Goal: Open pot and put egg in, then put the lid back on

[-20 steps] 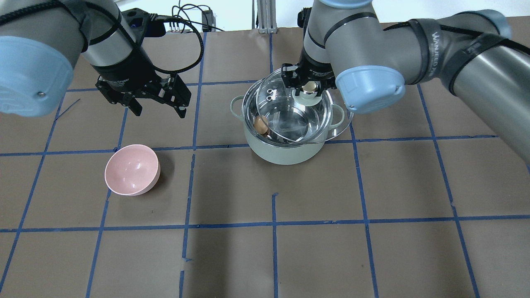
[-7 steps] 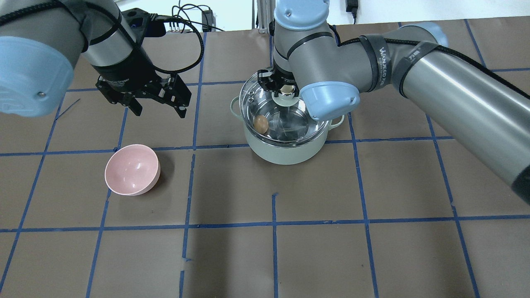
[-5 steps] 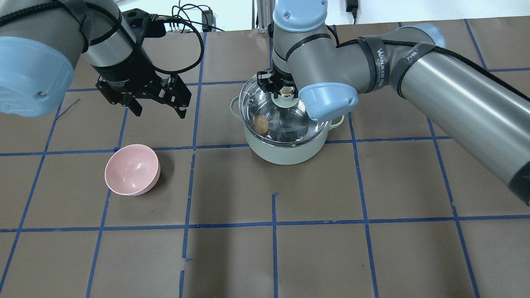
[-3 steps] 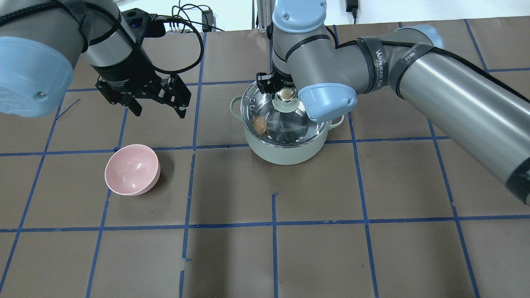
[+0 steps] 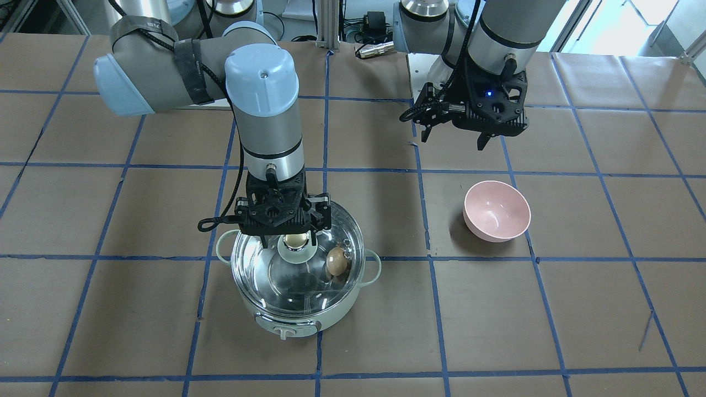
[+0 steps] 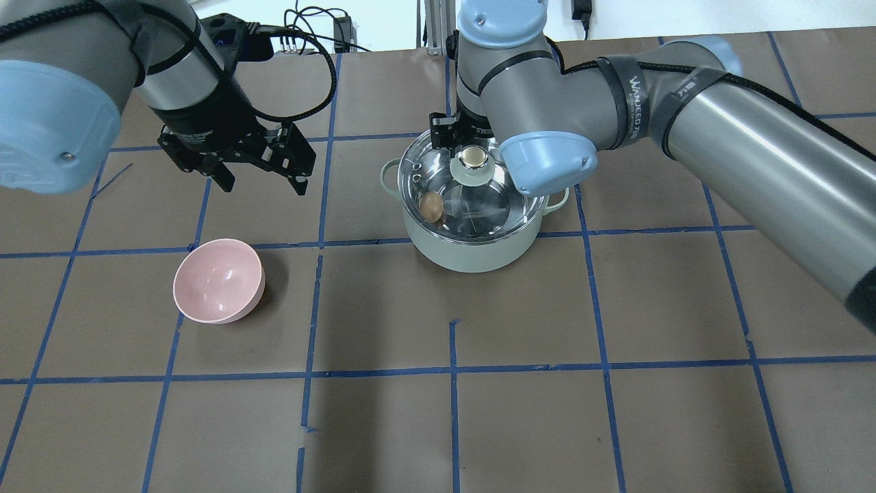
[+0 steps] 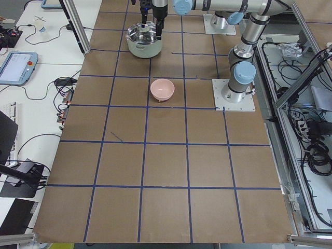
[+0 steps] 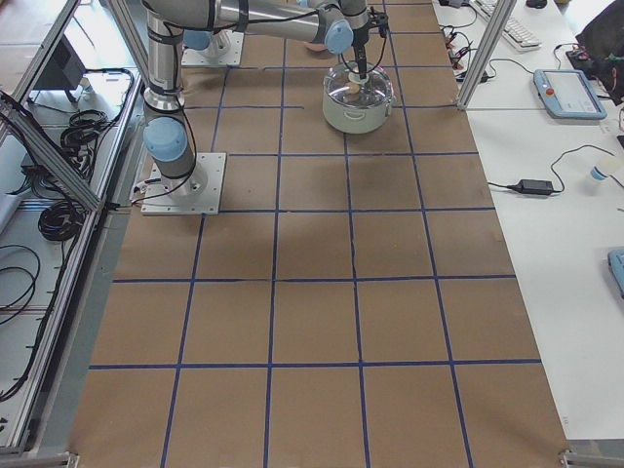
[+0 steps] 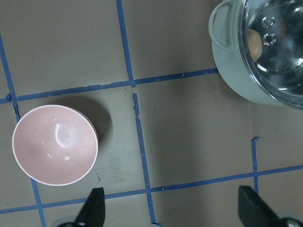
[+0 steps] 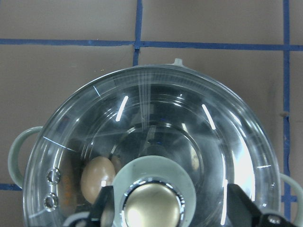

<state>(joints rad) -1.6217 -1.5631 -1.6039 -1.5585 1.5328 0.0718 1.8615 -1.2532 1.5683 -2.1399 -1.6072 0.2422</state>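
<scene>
The mint-green pot [image 6: 465, 255] stands at the table's back middle, with the clear glass lid [image 6: 482, 200] sitting on its rim. The tan egg [image 6: 431, 205] lies inside under the glass and also shows in the front view [image 5: 336, 263]. My right gripper [image 5: 292, 239] hangs just above the lid's beige-gold knob [image 6: 473, 158]. It is open, with a finger on each side of the knob and clear of it in the right wrist view [image 10: 173, 209]. My left gripper [image 6: 265, 186] is open and empty, hovering above the table to the pot's left.
A pink bowl [image 6: 219, 281] sits on the brown paper in front of my left gripper and also shows in the left wrist view [image 9: 54, 144]. Blue tape lines grid the table. Cables lie at the back edge [image 6: 308, 34].
My right gripper carried the lid leftward from over the pot's right side and set it down on the pot. It then let go of the knob. The left arm stayed still.
</scene>
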